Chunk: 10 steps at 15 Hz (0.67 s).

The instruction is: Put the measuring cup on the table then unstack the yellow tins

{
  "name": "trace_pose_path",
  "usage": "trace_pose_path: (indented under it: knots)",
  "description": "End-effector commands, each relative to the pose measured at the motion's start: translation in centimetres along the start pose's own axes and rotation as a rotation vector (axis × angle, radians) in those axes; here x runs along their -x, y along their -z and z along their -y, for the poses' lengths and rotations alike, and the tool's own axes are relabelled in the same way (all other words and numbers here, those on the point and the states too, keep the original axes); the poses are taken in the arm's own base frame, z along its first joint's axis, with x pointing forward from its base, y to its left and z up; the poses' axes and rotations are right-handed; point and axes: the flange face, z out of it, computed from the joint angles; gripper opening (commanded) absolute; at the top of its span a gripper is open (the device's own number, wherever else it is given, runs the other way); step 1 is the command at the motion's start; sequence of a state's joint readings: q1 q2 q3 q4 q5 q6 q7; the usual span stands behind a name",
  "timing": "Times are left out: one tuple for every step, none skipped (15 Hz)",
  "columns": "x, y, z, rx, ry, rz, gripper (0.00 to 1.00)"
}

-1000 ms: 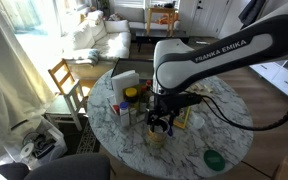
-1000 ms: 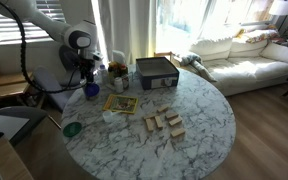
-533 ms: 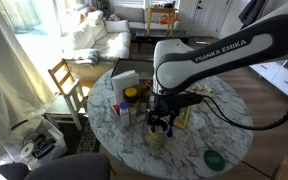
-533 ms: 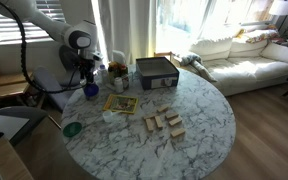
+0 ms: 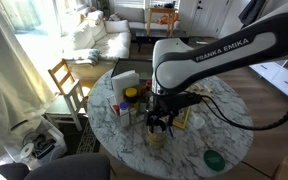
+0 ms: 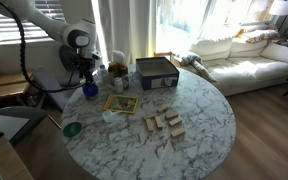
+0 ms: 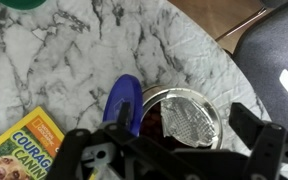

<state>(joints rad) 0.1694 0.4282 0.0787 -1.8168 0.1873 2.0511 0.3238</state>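
In the wrist view a pale yellow tin stands on the marble table, its inside shiny. Whether a second tin sits under it cannot be told. The blue measuring cup lies tilted against the tin's left side. My gripper is open, one finger by the cup and the other past the tin's right rim. In the exterior views the gripper hangs just above the tin, and the blue cup shows under the gripper near the table's edge.
A flat green disc lies near the table edge. A yellow book, a dark box, wooden blocks and a yellow-capped jar stand on the table. A wooden chair stands beside it.
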Motion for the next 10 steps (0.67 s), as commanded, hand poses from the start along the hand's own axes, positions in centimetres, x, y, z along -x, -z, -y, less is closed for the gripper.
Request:
trace_pose_path:
  knots:
    - [0.6, 0.6, 0.2, -0.017, 0.021, 0.015, 1.00]
    - [0.6, 0.7, 0.3, -0.017, 0.022, 0.013, 1.00]
    - [0.6, 0.8, 0.3, -0.018, 0.022, 0.012, 1.00]
    - [0.6, 0.9, 0.4, -0.017, 0.024, 0.011, 1.00]
    - [0.6, 0.9, 0.6, -0.014, 0.028, 0.011, 1.00]
    - [0.6, 0.9, 0.7, -0.011, 0.030, 0.010, 1.00]
    - [0.6, 0.9, 0.8, -0.012, 0.030, 0.010, 1.00]
    - [0.6, 0.8, 1.0, -0.011, 0.034, 0.014, 1.00]
    - [0.6, 0.7, 1.2, -0.008, 0.037, 0.017, 1.00]
    - [0.6, 0.5, 1.3, -0.007, 0.037, 0.021, 1.00]
